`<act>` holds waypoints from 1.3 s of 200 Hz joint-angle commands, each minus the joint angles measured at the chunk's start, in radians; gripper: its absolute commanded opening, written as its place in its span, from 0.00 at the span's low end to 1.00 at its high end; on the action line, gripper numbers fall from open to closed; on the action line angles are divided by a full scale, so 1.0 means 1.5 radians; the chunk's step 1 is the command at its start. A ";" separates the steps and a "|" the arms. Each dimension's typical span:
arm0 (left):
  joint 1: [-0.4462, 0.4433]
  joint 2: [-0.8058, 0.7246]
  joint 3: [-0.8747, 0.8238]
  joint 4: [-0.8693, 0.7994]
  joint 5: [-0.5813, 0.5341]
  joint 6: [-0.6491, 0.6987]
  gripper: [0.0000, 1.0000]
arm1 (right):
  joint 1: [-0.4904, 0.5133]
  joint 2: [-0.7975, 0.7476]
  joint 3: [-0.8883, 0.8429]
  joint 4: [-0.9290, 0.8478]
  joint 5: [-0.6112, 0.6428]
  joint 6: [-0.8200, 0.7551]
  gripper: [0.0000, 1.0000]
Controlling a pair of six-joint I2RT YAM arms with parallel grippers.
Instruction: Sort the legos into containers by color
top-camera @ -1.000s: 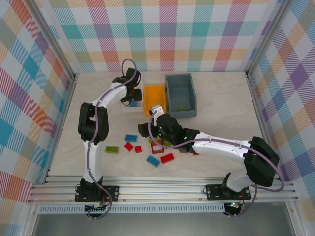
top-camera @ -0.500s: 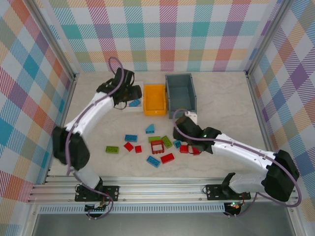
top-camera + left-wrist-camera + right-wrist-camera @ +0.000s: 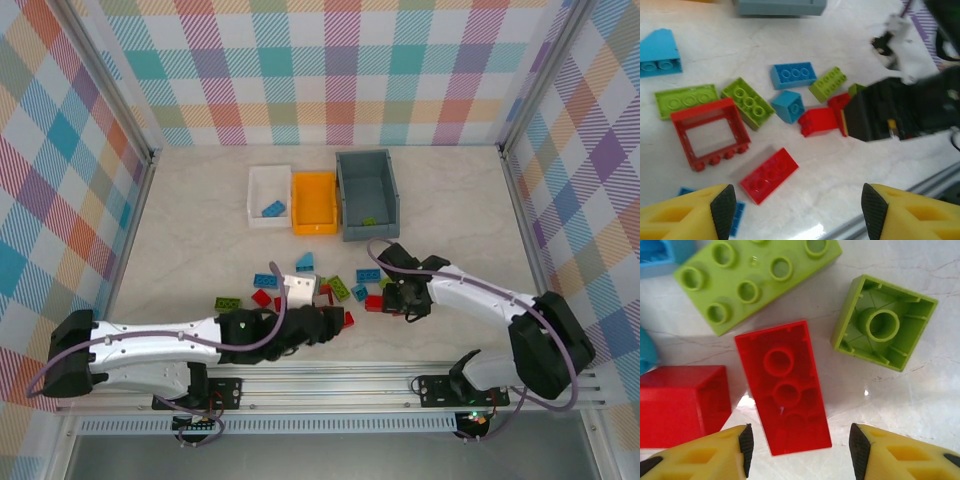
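Yellow-tipped and parted, the right gripper (image 3: 801, 441) hangs straight down over an upturned red brick (image 3: 785, 387) at the centre of its wrist view. One finger sits on either side of the brick's lower end, with a strip of bare table (image 3: 920, 405) showing between each pad and the plastic. I read it as open, gripping nothing. A lime square brick (image 3: 884, 330), hollow side up, lies at upper right of that frame, and a lime studded brick (image 3: 757, 280) runs across the top.

From overhead, the right arm (image 3: 480, 300) rises from lower right, bends, and reaches left to the right-hand edge of the loose legos (image 3: 338, 289) at mid-frame. The left arm (image 3: 160, 340) lies low and nearly flat along the bottom of the overhead frame, stretched from lower left towards centre.

In my left wrist view the left gripper (image 3: 797, 202) is wide open and empty, its fingertips at the two lower corners. A red flat brick (image 3: 769, 175) lies just above the gap, and the red square frame (image 3: 710, 132) is at left.

The containers sit in a row at upper centre overhead: white bin (image 3: 254, 200) holding one blue brick (image 3: 272, 209), orange bin (image 3: 314, 200), and grey bin (image 3: 345, 195) with one lime piece (image 3: 369, 221).
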 commanded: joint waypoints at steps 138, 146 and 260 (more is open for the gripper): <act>-0.077 -0.082 0.146 -0.223 -0.296 -0.030 0.72 | 0.132 0.012 0.237 -0.081 0.077 -0.047 0.29; -0.049 -0.099 0.158 -0.239 -0.280 -0.017 0.72 | 0.133 0.057 0.286 -0.069 0.064 -0.055 0.29; 0.315 -0.107 0.182 -0.160 0.077 0.110 0.72 | 0.045 0.661 1.014 -0.213 0.015 -0.067 0.28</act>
